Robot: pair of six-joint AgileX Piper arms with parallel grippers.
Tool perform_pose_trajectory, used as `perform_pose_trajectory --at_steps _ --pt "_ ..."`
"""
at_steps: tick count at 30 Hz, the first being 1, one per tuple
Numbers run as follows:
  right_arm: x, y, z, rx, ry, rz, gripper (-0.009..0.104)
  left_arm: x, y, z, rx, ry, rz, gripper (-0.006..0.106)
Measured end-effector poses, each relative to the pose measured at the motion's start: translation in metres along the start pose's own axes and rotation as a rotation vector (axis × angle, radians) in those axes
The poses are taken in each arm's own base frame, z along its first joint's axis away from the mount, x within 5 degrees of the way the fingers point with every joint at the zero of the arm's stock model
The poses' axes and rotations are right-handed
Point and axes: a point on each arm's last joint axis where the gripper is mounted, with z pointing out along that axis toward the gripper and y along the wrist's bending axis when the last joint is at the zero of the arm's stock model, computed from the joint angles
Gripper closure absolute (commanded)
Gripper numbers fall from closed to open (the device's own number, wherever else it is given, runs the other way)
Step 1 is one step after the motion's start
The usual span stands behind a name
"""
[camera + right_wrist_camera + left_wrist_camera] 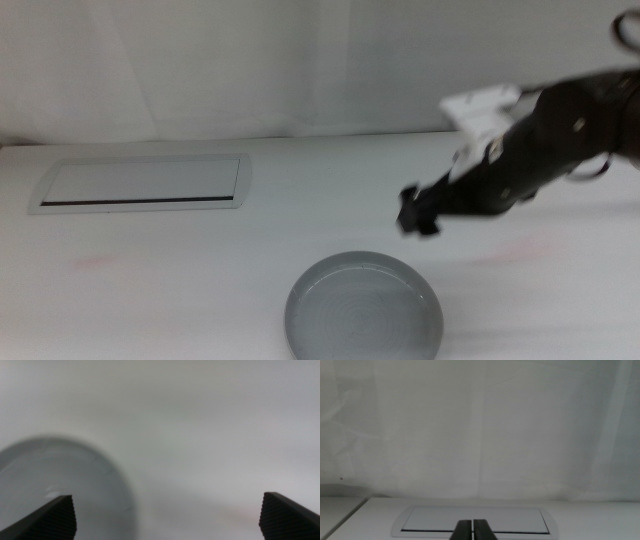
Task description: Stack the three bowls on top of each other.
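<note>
The left gripper (pixel 472 530) waited out of the middle view, jaws pressed together, facing the panel (pixel 475 520) and holding nothing. The grey bowl (pixel 364 308) sat on the table (pixel 180 270) near the front edge, below and to the left of the right gripper (pixel 415 215). That gripper hung above the table with jaws spread wide and empty, clearly the nearer arm. No other bowl showed.
</note>
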Motion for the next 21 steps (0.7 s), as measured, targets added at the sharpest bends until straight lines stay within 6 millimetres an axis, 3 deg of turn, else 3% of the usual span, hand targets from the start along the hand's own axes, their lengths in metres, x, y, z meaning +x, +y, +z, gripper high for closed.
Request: perform_pose_trajectory --at_steps 3,6,7,8,10,12,15,16,21 --pt "-0.015 -0.02 -0.026 0.096 -0.069 0.023 -0.008 0.0 0.0 0.0 0.0 0.0 0.0 0.104" --pt "-0.022 -0.06 -0.055 0.223 -0.147 0.095 -0.008 0.0 0.0 0.0 0.0 0.0 0.0 0.104" --pt "-0.018 -0.092 -0.075 0.306 -0.187 0.167 -0.006 0.0 0.0 0.0 0.0 0.0 0.0 0.104" --pt "-0.015 -0.105 -0.083 0.339 -0.2 0.197 -0.005 0.0 0.0 0.0 0.0 0.0 0.0 0.104" --pt "-0.006 -0.133 -0.102 0.406 -0.227 0.272 0.004 0.0 0.0 0.0 0.0 0.0 0.0 0.104" --pt "0.003 -0.151 -0.12 0.452 -0.251 0.324 0.026 0.0 0.0 0.0 0.0 0.0 0.0 0.104" --pt "0.013 -0.16 -0.142 0.497 -0.291 0.349 0.085 0.0 0.0 0.0 0.0 0.0 0.0 0.104" --pt "0.016 -0.159 -0.147 0.501 -0.305 0.347 0.098 0.0 0.0 0.0 0.0 0.0 0.0 0.104" --pt "0.041 -0.14 -0.166 0.498 -0.403 0.331 0.098 0.0 0.0 0.0 0.0 0.0 0.0 0.104"
